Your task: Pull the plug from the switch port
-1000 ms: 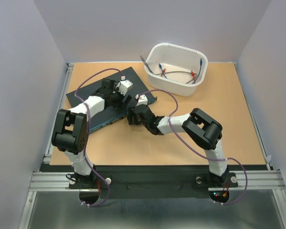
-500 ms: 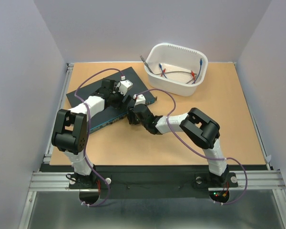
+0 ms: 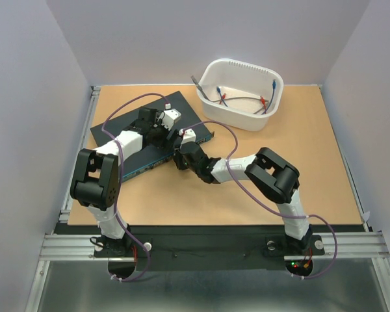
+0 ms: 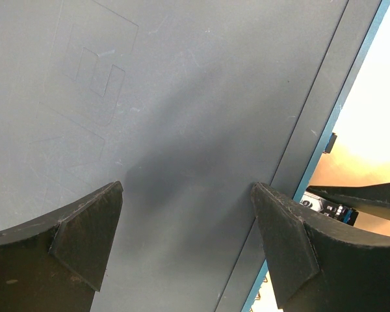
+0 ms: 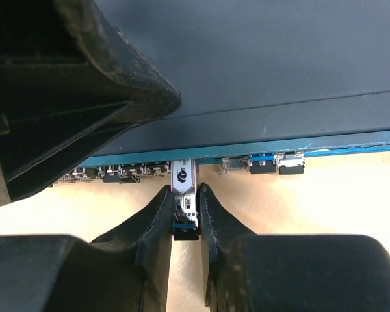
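The right gripper (image 5: pixel 184 207) is clenched on both sides of the plug (image 5: pixel 184 188), which is seated in the blue front edge of the switch (image 5: pixel 279 65), at the left rear of the table (image 3: pixel 260 208). The left gripper (image 4: pixel 187 195) is spread wide over the switch's lid, apparently to brace the box so the plug can be drawn straight out.

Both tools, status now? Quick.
Left tool: open, over the switch, holding nothing.
Right tool: closed on the plug in the switch port.
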